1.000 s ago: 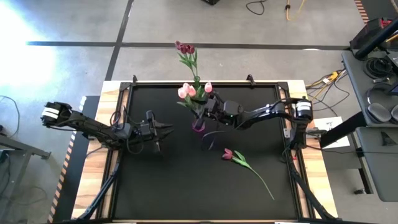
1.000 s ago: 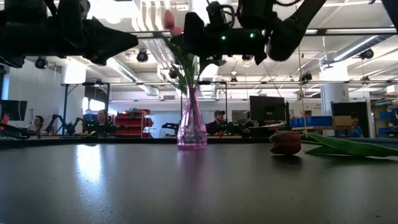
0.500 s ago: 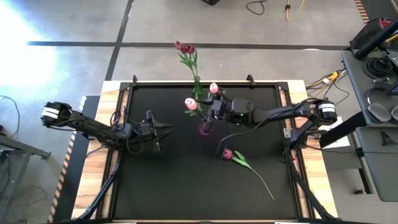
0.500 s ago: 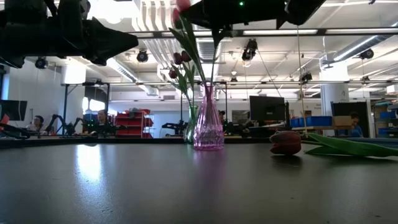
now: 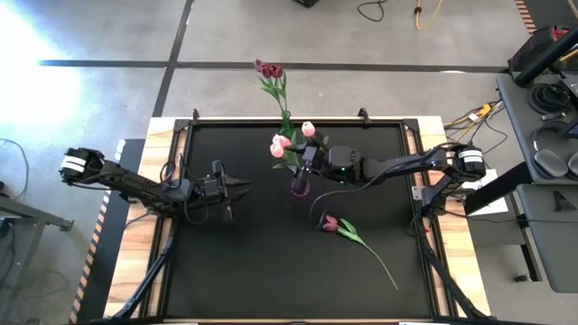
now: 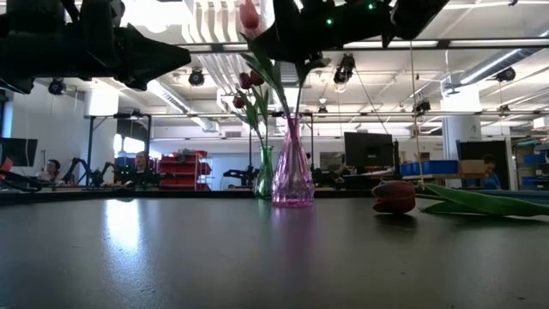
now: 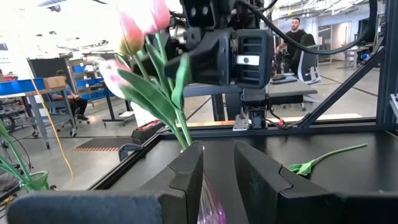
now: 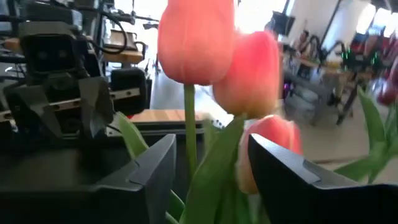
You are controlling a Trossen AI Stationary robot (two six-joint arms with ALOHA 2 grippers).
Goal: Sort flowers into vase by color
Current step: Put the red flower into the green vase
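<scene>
A pink glass vase (image 5: 299,186) (image 6: 292,176) stands mid-table with three pale pink tulips (image 5: 279,144) (image 8: 196,37) in it by their stems. My right gripper (image 5: 305,162) (image 8: 211,180) hovers above the vase, open, with a finger on either side of the stems and leaves. One dark red tulip (image 5: 331,223) (image 6: 394,196) lies flat on the table to the vase's near right. A green vase (image 5: 285,122) (image 6: 265,172) at the far edge holds dark red tulips (image 5: 267,69). My left gripper (image 5: 242,187) (image 7: 219,162) waits to the left of the pink vase, open. My right gripper reaches level from the table's right, and the tulip stems (image 8: 189,130) and a leaf (image 8: 221,168) stand between its fingers above the vase's mouth. A gap shows beside the stem; whether a finger touches a leaf, I cannot tell.
The black mat (image 5: 226,262) is bordered by a raised frame with wooden strips at its left and right sides. The lying tulip's stem runs toward the near right corner (image 5: 388,278). Open mat lies along the near side and on the left.
My right gripper has moved up and a little toward the table's right, staying around the pink tulips' stems. The pink vase has slid along the table toward the right and slightly nearer, uncovering the green vase behind it in the low view. The tulip heads swayed with it.
</scene>
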